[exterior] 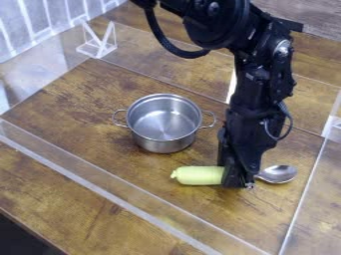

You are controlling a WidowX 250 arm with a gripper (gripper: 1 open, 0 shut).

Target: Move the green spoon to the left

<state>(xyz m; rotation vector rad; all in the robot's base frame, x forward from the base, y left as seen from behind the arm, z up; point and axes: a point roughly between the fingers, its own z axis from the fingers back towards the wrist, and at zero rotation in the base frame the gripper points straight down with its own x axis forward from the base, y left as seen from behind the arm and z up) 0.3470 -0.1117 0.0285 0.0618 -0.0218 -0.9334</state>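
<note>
Arm reaches down from above, tool (pixel 237 181) low, pointing downward.

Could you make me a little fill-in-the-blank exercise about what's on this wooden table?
1. The pot is made of shiny ____.
2. The spoon's thick handle is coloured yellow-____.
3. The robot's gripper is at the spoon, not at the ____.
4. The pot has ____ small side handles.

Missing words: metal; green; pot; two
</note>
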